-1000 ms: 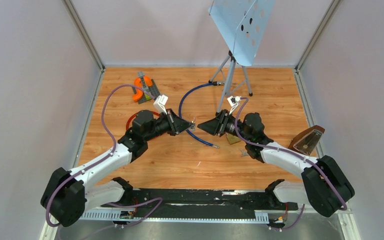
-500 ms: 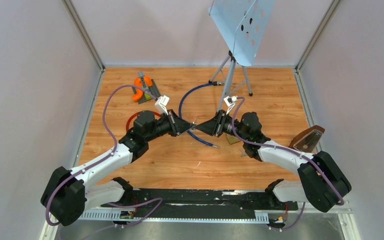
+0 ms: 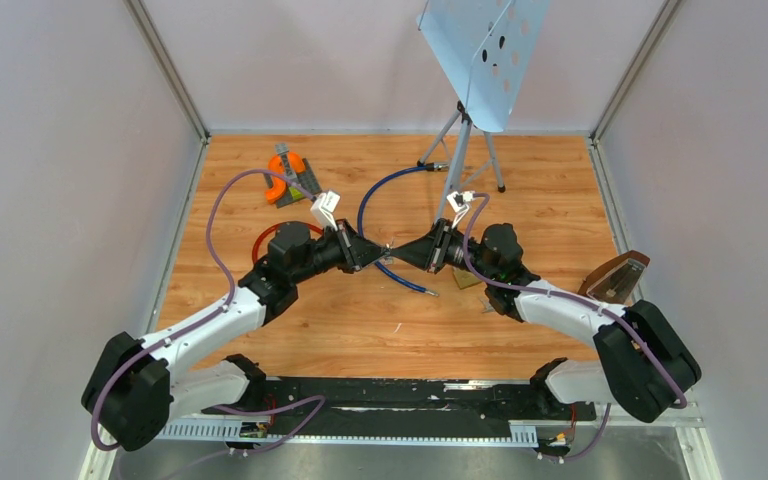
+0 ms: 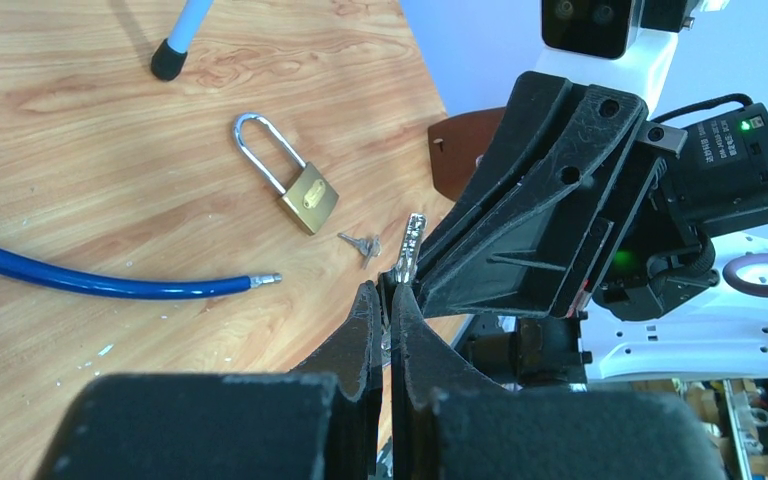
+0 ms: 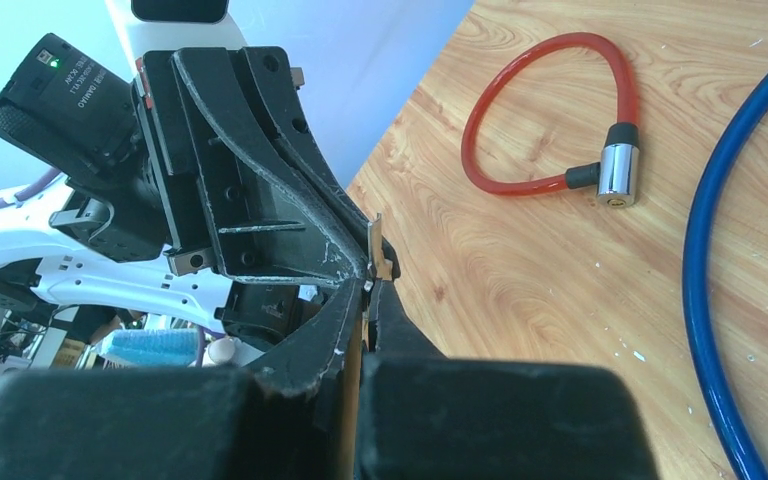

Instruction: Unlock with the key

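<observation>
The right hand (image 5: 365, 293) has just brought its fingers together; a second ago they stood apart and short of the left hand (image 4: 388, 292), and now the two hands meet tip to tip above the worktop (image 3: 360, 330). The left hand has stayed clamped on the key (image 4: 413, 238) throughout, with the blade sticking out past its fingertips. As far as we can judge, the right hand now pinches that same key, so both hold it at once; we read this as a handover, or a regrip to square the key up; one hand will have to let go before the key can go into any lock.

The padlock (image 4: 308, 197) lies flat on the worktop below the right hand, its shackle seemingly closed, with loose keys (image 4: 360, 242) just beside it; the red cable lock (image 5: 550, 110) lies below the left hand.

For room: the blue cable (image 4: 90, 280) runs along the worktop beneath the hands; the tripod stand (image 3: 465, 150) stands near, just beyond them; the bare wood on the hands' near side, toward the arm bases, looks to us the open way; the side walls are well apart from both hands.
</observation>
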Action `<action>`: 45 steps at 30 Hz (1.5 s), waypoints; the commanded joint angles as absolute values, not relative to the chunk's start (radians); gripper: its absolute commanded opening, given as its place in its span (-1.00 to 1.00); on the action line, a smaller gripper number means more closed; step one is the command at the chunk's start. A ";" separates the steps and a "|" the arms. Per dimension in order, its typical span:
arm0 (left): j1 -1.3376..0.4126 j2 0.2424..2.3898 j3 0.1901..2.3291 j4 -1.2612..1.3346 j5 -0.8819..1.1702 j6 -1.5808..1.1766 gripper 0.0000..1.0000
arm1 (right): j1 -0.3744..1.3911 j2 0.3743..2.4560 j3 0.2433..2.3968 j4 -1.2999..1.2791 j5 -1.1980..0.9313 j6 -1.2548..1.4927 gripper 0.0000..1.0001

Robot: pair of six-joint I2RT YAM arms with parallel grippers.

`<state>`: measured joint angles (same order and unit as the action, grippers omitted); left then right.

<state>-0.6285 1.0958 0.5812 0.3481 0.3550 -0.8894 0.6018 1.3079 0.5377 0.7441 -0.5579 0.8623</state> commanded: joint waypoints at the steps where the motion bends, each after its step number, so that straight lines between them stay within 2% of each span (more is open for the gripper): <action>1: -0.637 1.074 0.590 0.412 0.350 -0.894 -1.00 | 0.607 1.315 0.562 0.799 -0.553 0.837 -1.00; 4: -0.637 1.054 0.583 0.415 0.344 -0.893 -1.00 | 0.607 1.308 0.552 0.794 -0.538 0.824 -1.00; 6: -0.637 1.035 0.574 0.418 0.342 -0.886 -0.88 | 0.607 1.297 0.548 0.786 -0.528 0.811 -1.00; 8: -0.637 1.007 0.562 0.419 0.343 -0.870 -0.59 | 0.607 1.282 0.547 0.775 -0.523 0.795 -1.00; 9: -0.637 0.994 0.552 0.418 0.342 -0.852 -0.32 | 0.607 1.274 0.548 0.766 -0.523 0.786 -1.00; 10: -0.637 0.965 0.543 0.412 0.337 -0.841 -0.16 | 0.607 1.265 0.549 0.757 -0.523 0.775 -1.00; 11: -0.638 0.949 0.539 0.405 0.332 -0.815 0.14 | 0.607 1.255 0.551 0.747 -0.523 0.764 -1.00; 13: -0.637 0.896 0.538 0.354 0.311 -0.767 0.39 | 0.607 1.236 0.555 0.728 -0.527 0.739 -1.00; 18: -0.635 0.800 0.614 0.149 0.254 -0.610 0.58 | 0.607 1.190 0.563 0.689 -0.560 0.673 -1.00; 20: -0.632 0.810 0.653 0.108 0.248 -0.556 0.57 | 0.606 1.181 0.568 0.686 -0.599 0.650 -1.00; 25: -0.622 0.938 0.768 0.084 0.406 -0.459 0.54 | 0.607 1.161 0.581 0.687 -0.687 0.615 -1.00; 33: -0.616 1.110 0.860 0.195 0.645 -0.467 0.25 | 0.606 1.131 0.588 0.685 -0.734 0.604 -1.00; 42: -0.615 1.151 0.854 0.250 0.738 -0.496 -0.22 | 0.606 1.129 0.595 0.689 -0.747 0.607 -1.00; 45: -0.616 1.157 0.850 0.260 0.746 -0.508 -0.62 | 0.606 1.130 0.596 0.689 -0.749 0.607 -1.00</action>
<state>-0.6201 1.1507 0.8268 0.1970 0.6941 -0.4999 0.6018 1.1545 0.5510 0.6621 -0.7280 0.6292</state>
